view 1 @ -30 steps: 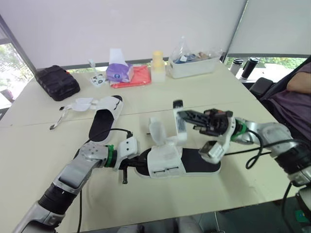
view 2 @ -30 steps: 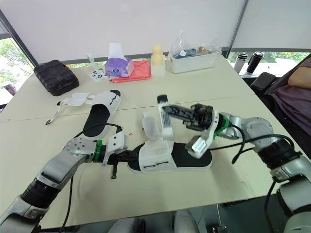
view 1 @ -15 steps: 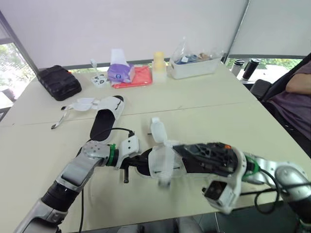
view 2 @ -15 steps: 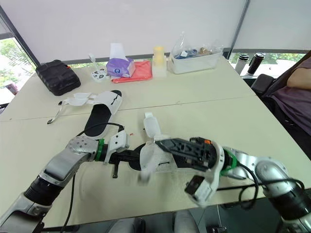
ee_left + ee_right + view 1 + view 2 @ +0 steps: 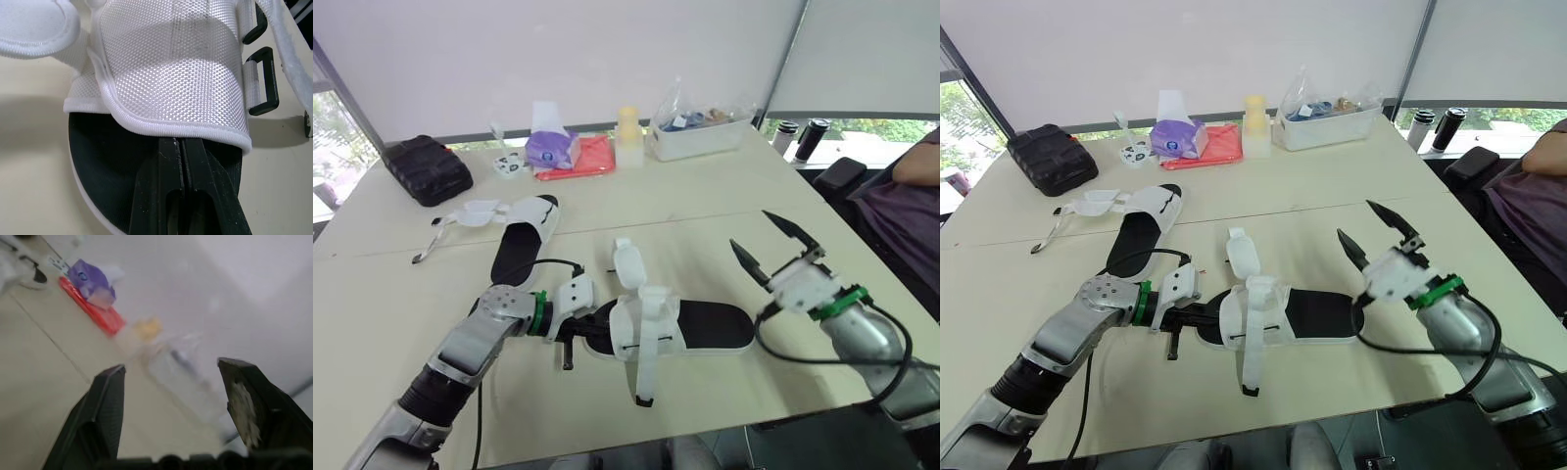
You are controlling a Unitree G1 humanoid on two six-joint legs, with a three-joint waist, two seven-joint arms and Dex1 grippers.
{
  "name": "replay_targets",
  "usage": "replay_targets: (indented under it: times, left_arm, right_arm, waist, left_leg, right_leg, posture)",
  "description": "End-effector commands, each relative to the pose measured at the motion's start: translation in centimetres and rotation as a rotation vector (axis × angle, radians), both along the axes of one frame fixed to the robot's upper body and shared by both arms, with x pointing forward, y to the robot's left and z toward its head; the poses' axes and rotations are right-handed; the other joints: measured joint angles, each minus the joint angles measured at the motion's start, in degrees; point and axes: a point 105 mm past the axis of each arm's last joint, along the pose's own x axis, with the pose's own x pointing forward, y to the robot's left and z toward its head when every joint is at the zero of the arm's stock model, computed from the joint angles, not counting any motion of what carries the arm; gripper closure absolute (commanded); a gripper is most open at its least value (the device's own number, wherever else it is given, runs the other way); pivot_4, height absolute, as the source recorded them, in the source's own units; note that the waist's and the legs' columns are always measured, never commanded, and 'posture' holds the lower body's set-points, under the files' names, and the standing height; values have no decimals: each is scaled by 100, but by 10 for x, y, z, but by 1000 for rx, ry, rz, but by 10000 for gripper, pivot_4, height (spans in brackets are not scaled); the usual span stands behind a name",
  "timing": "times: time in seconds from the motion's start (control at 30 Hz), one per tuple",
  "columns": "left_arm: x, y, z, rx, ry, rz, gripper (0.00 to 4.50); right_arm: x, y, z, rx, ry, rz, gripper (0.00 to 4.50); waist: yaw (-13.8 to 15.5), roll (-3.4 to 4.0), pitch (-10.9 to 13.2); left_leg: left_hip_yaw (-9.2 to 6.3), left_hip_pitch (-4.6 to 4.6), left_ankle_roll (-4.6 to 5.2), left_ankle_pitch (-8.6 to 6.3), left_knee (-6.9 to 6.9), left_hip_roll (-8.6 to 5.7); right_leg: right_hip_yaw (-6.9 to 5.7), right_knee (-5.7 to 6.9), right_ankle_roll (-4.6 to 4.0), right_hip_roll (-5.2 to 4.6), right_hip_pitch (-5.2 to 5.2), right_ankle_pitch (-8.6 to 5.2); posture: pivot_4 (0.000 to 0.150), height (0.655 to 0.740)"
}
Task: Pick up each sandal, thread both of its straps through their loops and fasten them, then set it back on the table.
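The near sandal [image 5: 705,326], black sole with a white upper, lies flat mid-table. One long white strap [image 5: 646,364] drapes over its front side onto the table, and a second strap flap [image 5: 627,263] stands up behind. My left gripper [image 5: 590,331] is shut, its fingers [image 5: 180,161] lying on the black insole at the toe end with the tips tucked under the white upper's edge. My right gripper [image 5: 750,229] hangs open and empty in the air, to the right of the sandal's heel. The second sandal [image 5: 524,235] lies at the far left, straps spread loose.
A black pouch [image 5: 429,168], a purple tissue pack [image 5: 552,147], a red packet [image 5: 583,157], a yellow-capped bottle [image 5: 628,135] and a clear tub [image 5: 700,132] line the far edge. A person's arm [image 5: 913,166] is at the right. The table's front edge runs close to the hanging strap.
My right gripper has let go of the long strap, opened, and pulled back to the right. The strap now hangs over the sandal's front. The left arm has stayed put.
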Motion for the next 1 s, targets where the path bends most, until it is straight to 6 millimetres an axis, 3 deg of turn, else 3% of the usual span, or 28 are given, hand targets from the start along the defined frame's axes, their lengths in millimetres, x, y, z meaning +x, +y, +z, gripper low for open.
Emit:
replay_targets:
  times: [0.03, 0.17, 0.27, 0.33, 0.5, 0.63, 1.0]
  left_arm:
    - [-3, 0, 1, 3, -3, -9, 45000]
    - [-7, -2, 1, 0, -6, -11, 45000]
    - [-11, -2, 0, -1, -7, -13, 45000]
    - [-14, -3, 0, 0, -11, -13, 45000]
    - [-21, -7, 1, -1, -22, -15, 45000]
    - [-22, -9, 2, -1, -22, -16, 45000]
    - [-8, -7, 5, 9, -45, 0, 45000]
  right_arm:
    - [0, 19, 30, 153, 188, 167, 12996]
    - [0, 25, 19, 358, 580, 248, 12996]
    - [-65, 52, -6, 355, 971, 548, 12996]
    - [-96, 57, -22, 347, 1142, 620, 12996]
    - [-130, 66, -61, 379, 1297, 598, 12996]
    - [-137, 78, -77, 443, 1318, 585, 12996]
    - [-106, 85, -108, 517, 1260, 454, 12996]
  waist:
    - [14, 1, 0]
    - [79, 0, -1]
    - [240, 4, -2]
    - [316, 6, -2]
    - [315, 4, -4]
    - [312, 2, -5]
    - [317, 1, -6]
  left_leg:
    - [-4, 0, 0, 0, 0, 0]
    - [-22, -12, -1, 0, 1, 0]
    - [-36, -52, -1, 0, 0, -3]
    - [-45, -61, 7, -5, -3, 0]
    - [-34, -56, 11, -8, 4, -6]
    - [-29, -45, 11, -8, 10, -5]
    - [-32, -49, 9, -6, 11, -6]
  right_leg:
    - [-3, 0, 0, 0, 0, 0]
    - [-16, -10, 0, -3, -3, 0]
    - [-24, -16, -1, -14, -37, 0]
    - [-32, -34, -2, -15, -39, -1]
    - [-36, -74, 29, -19, -10, 23]
    - [-34, -92, 43, -12, 11, 37]
    - [-36, -90, 42, -10, 5, 37]
  posture:
    - [1500, 7400]
    - [1500, 7400]
    - [1500, 7400]
    - [1500, 7400]
    - [1500, 7400]
    - [1500, 7400]
    - [1500, 7400]
